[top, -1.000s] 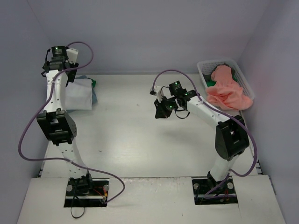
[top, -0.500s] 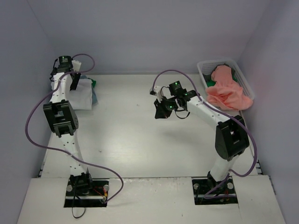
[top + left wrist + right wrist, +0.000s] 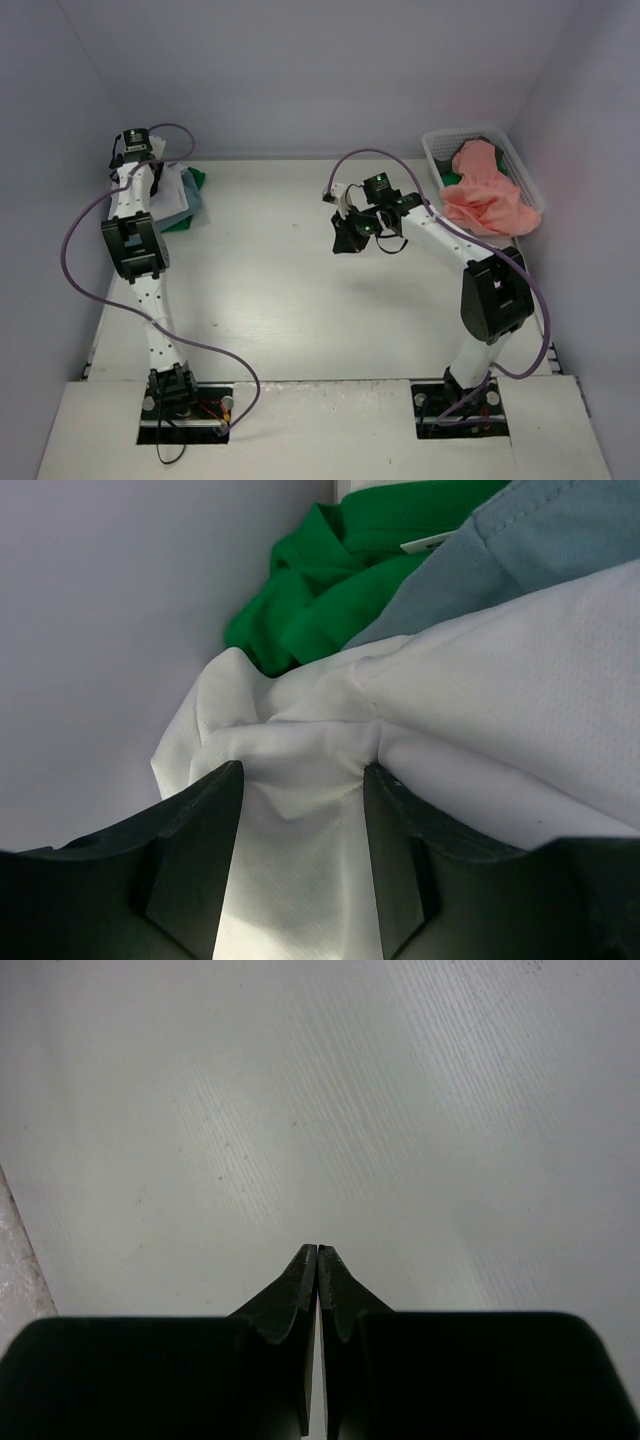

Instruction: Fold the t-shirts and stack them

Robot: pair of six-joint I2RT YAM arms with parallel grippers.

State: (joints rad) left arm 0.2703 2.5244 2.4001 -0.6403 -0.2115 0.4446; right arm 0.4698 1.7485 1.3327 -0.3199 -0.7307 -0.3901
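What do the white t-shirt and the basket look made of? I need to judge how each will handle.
White t-shirt: soft knit cloth, matte, probably a sports mesh; it shows fine pinhole texture and loose creases. Basket: likely rigid white plastic, with perforated mesh walls and a smooth rim.

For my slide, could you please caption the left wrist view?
Left jaws straddle a fold of the white shirt, atop teal and green shirts.

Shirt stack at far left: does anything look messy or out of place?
Yes. The white t-shirt on top is bunched into wrinkles between the left gripper fingers, and the green t-shirt beneath is crumpled, poking out toward the wall rather than lying flat.
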